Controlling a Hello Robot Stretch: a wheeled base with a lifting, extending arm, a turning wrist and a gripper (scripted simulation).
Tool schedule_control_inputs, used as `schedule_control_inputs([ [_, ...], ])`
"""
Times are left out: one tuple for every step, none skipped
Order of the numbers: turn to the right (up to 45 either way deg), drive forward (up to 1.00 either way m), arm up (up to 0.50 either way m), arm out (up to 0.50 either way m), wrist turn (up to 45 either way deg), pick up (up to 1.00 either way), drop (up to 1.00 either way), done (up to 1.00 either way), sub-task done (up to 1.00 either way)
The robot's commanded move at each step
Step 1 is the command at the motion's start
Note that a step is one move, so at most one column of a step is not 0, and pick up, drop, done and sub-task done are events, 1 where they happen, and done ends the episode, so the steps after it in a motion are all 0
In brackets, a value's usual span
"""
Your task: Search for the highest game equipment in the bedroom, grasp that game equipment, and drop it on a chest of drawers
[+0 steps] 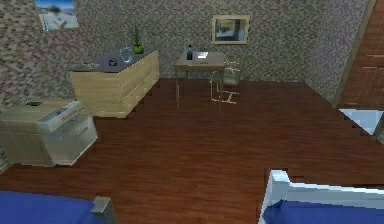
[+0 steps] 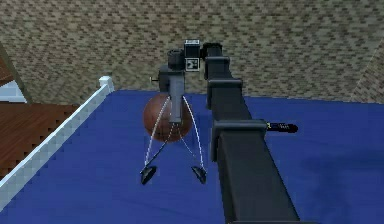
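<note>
Bedroom in a home. Blue-covered bed [image 1: 330, 210] with white frame near right. Light wood chest of drawers [image 1: 115, 85] far left against speckled wallpaper [image 1: 300, 40]. Small desk [image 1: 200, 65] with chair [image 1: 231, 80] at far wall, framed picture [image 1: 230, 29] above. Dark wood floor [image 1: 200, 140]. Pale nightstand [image 1: 45, 130] on floor, left.

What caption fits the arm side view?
Arm out over the blue bed, fingers at a brown ball.

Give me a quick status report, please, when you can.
Gripper at orange-brown ball on blue bed; hold cannot be told. Chest of drawers across room, wood floor between.
</note>
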Motion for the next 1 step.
schedule_control_inputs([
  [0.0,0.00,0.00,0.00,45.0,0.00,0.00,0.00,0.00],
])
